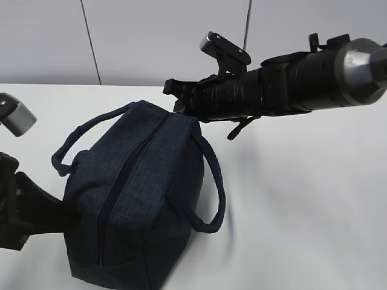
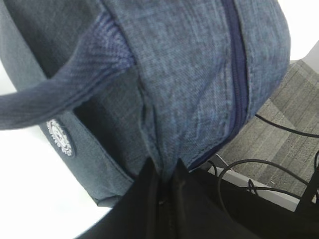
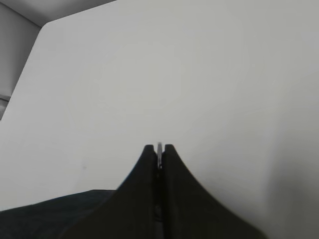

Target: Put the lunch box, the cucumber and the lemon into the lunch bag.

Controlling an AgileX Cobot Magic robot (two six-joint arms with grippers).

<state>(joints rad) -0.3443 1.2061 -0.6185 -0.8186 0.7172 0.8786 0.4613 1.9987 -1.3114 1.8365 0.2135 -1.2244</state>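
- The lunch bag [image 1: 136, 193] sits on the white tabletop [image 1: 302, 205] with its zipper [image 1: 124, 181] closed as far as I can see; the zip line runs from the near end up toward the far end.
- Right end effector [image 1: 175, 96] hovers right at the bag's far end, jaws pressed together on a thin silvery sliver, which I'd guess is the zipper's ring pull [image 3: 159, 149].
- Left end effector [image 2: 164, 184] is clamped on a pinch of fabric at the bag's near end, so it looks like the anchor.
- So any pull would have to run along that zip line, from right end effector toward left.
- Bag's a heathered navy weave, boxy but soft, with ribbed webbing handles [image 1: 208, 175].
- Lunch box, cucumber and lemon aren't visible anywhere.
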